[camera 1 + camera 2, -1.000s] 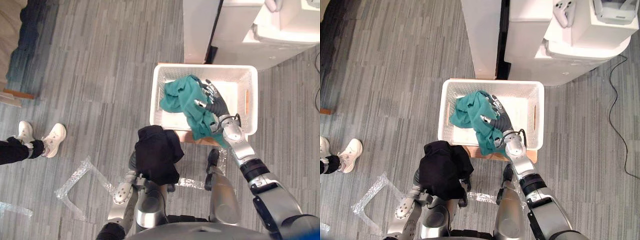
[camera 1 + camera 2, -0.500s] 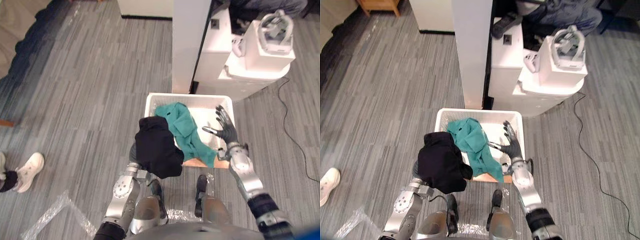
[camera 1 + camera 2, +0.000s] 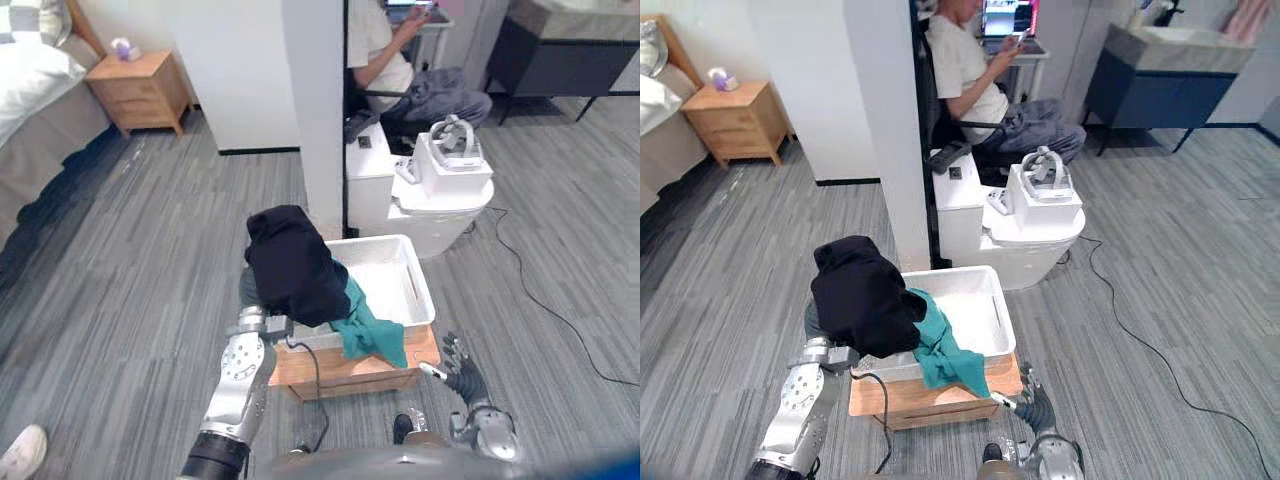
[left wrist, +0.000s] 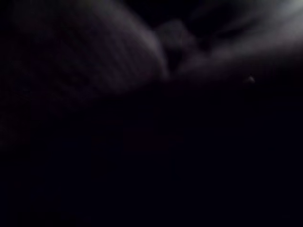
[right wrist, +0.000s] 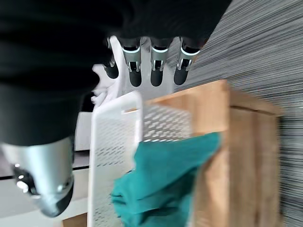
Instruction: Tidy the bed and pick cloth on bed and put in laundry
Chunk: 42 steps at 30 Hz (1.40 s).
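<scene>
A: Where's the cloth?
B: Black crumpled cloth (image 3: 293, 265) above the white perforated plastic basket (image 3: 400, 262); left robot hand buried, grip unclear. Right robot hand (image 3: 462, 376) spread, empty.
A: Risk?
B: Teal cloth (image 3: 370, 332) draping the rim may slide out.

I see grey plank floor (image 3: 1160, 300) all round. A white pillar (image 3: 885, 120) stands mid-room, with a white toilet (image 3: 970, 230) at its foot. A wooden nightstand (image 3: 740, 120) sits far left beside the bed (image 3: 35, 90). A dark blue counter (image 3: 1160, 85) is far right (a person (image 3: 965, 70) sits behind the pillar). The light is even and bright.
</scene>
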Motion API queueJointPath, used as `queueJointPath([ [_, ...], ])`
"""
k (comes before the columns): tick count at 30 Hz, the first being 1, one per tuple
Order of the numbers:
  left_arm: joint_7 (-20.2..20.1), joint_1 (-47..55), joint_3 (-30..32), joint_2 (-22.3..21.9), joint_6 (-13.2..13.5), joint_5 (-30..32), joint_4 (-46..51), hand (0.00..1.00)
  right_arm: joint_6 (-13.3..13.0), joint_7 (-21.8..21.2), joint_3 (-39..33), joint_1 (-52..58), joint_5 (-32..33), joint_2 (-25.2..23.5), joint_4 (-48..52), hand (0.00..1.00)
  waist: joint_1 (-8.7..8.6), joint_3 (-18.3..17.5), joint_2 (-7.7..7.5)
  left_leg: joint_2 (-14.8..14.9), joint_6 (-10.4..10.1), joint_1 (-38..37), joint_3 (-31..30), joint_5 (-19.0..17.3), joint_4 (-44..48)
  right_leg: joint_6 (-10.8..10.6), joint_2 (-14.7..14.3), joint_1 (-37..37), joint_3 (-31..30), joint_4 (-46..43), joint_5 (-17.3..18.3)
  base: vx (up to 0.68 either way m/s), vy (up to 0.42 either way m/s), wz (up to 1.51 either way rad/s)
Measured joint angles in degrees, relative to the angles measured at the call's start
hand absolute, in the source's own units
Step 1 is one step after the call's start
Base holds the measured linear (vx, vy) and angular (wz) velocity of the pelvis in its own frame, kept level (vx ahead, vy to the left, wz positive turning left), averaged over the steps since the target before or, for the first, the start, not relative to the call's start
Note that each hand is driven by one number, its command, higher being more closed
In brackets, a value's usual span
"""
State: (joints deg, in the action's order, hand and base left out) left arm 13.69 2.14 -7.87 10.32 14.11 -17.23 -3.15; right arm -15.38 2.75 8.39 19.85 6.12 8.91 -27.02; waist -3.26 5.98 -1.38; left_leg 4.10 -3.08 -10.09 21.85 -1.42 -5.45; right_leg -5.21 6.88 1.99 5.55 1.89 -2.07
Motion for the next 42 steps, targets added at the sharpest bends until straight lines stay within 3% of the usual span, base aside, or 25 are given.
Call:
queueJointPath([
  [4, 0.86, -4.09, 1.99, 2.64, -2.59, 1.11, -2.22, 1.0, -0.14, -1.88, 0.03, 1.91, 0.36, -0.01, -0.12, 0.0, -0.66, -0.35, -0.15, 0.18, -0.46, -1.14, 1.07, 0.29, -0.35, 0.37, -0.41, 0.62, -0.56, 0.28, -0.35, 0.02, 0.002, -0.13],
  [8, 2.63, -12.43, 4.06, 6.37, -5.51, 1.06, -12.51, 1.0, -0.6, -3.54, 0.27, 2.35, 0.4, -0.02, -1.23, 0.0, -2.13, 0.06, -0.59, 0.22, -0.31, -0.98, 1.82, 0.36, -0.15, 0.16, -0.73, 0.33, -2.23, 0.98, -1.64, 0.03, 0.001, -0.15],
  [10, 2.9, -15.45, 4.46, 8.09, -6.52, 1.18, -15.32, 1.0, -1.04, -3.81, 0.46, 1.86, 0.5, -0.01, -1.12, 0.0, -2.02, 1.07, -1.04, 0.31, -0.46, -0.67, 2.97, 0.24, -0.14, 0.37, -0.83, -0.61, -3.44, 0.92, -1.92, 0.01, 0.001, -0.26],
  [15, 3.04, -26.29, 2.39, 12.77, -6.53, 6.35, -21.4, 1.0, -3.11, -3.66, 1.11, -2.78, 2.54, 0.08, -0.78, 0.0, -2.45, 6.52, -2.8, 0.03, -0.43, 3.55, 4.66, 0.17, 0.56, 0.32, -0.75, -6.25, -5.62, -0.94, -2.38, -0.03, -0.011, -0.21],
  [18, 2.86, -32.57, -1.43, 15.18, -6.79, 8.96, -25.82, 1.0, -4.52, -3.51, 1.1, -6.88, 4.64, 0.19, 0.37, 0.0, -3.4, 10.39, -2.77, 0.15, 0.17, 6.85, 5.79, -0.33, 2.33, 0.31, -0.65, -9.41, -6.86, -1.03, -3.05, 0.03, -0.017, -0.2],
  [24, 1.99, -37.34, -5.01, 15.24, -6.77, 11.16, -31.1, 1.0, -7.01, -2.41, 1.13, -12.52, 7.46, 0.25, 1.33, 0.0, -3.79, 15.21, -2.48, 1.55, -0.23, 10.38, 7.52, -3.47, 8.53, 0.56, -1.22, -12.15, -10.22, -2.18, -3.24, 0.08, 0.001, -0.14],
  [29, -0.23, -36.94, -7.47, 14.76, -5.43, 11.18, -31.85, 1.0, -7.62, -2.16, 1.35, -13.69, 8.99, 0.3, 1.4, 0.0, -3.96, 16.16, -2.1, 2.73, -0.35, 11.89, 7.74, -6.26, 13.09, 0.56, -1.28, -12.75, -12.58, -3.03, -3.24, 0.05, 0.018, -0.09],
  [32, -1.58, -33.18, -8.05, 13.09, -3.71, 11.19, -28.94, 1.0, -7.63, -2.06, 1.56, -13.73, 8.99, 0.27, 1.35, 0.0, -4.06, 16.21, -2.01, 2.84, -0.16, 12.04, 7.73, -7.14, 14.85, 0.56, -0.97, -12.62, -12.62, -3.85, -3.24, 0.0, 0.036, 0.01],
  [38, -3.39, -22.59, -12.71, 8.09, -4.04, 12.39, -20.94, 1.0, -7.94, -2.05, 1.63, -13.77, 9.0, 0.06, 1.11, 0.0, -3.62, 16.25, -1.66, 3.0, 0.95, 11.96, 7.41, -9.92, 17.25, 0.59, -0.99, -11.42, -12.65, -3.87, -3.15, -0.04, 0.032, 0.04],
  [39, -3.4, -21.82, -12.88, 7.68, -4.37, 12.49, -20.54, 0.0, -7.98, -2.05, 1.64, -13.77, 9.0, 0.06, 1.07, 0.0, -3.6, 16.24, -1.65, 3.03, 0.94, 12.1, 7.37, -10.19, 17.66, 0.62, -0.93, -11.39, -12.65, -3.87, -3.12, -0.07, 0.029, -0.04],
  [42, -3.32, -19.27, -12.92, 6.18, -7.76, 14.51, -20.54, 0.0, -8.02, -2.05, 1.67, -13.62, 8.99, 0.07, 0.3, 0.0, -3.5, 16.09, -1.37, 3.01, 1.38, 12.95, 7.24, -11.34, 19.1, 0.74, -0.57, -11.27, -12.72, -3.85, -2.35, -0.1, 0.007, -0.04],
])
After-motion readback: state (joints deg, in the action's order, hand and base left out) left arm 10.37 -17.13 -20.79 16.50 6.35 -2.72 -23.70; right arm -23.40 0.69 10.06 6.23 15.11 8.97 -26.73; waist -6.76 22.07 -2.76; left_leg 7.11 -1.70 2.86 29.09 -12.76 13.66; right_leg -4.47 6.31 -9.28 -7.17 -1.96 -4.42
